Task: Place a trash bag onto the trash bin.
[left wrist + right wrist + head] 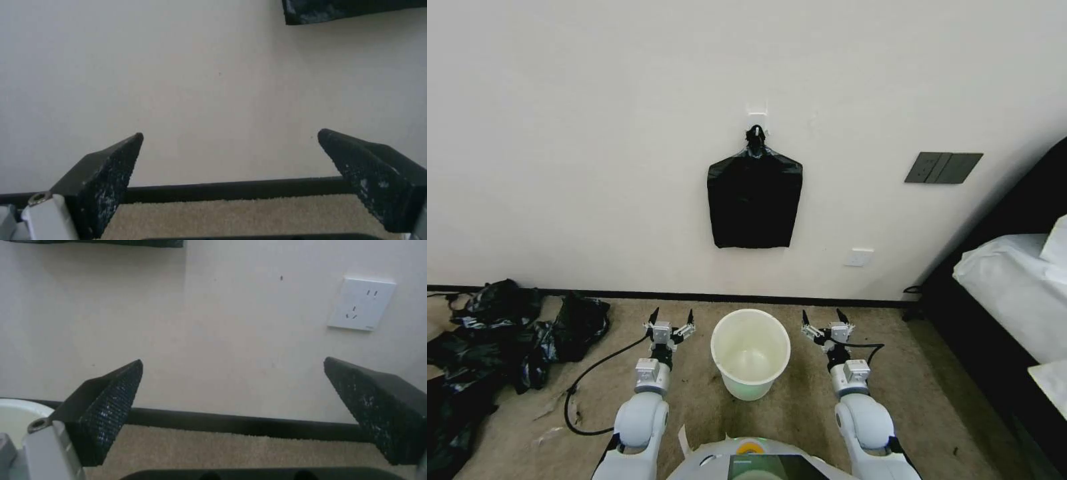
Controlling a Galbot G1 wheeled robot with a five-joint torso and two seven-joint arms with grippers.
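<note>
The task looks to be at its very start: nothing is gripped. The cream-white trash bin stands bare on the carpet, just in front of the robot. At its 12 o'clock, a flat black bundle hangs from a wall hook; whether the trash bag itself comes from there cannot be told. The left hand, at the bin's 9 o'clock, and the right hand, at 3 o'clock, point at the wall, fingers spread. The next move likely calls for reaching up to the wall.
</note>
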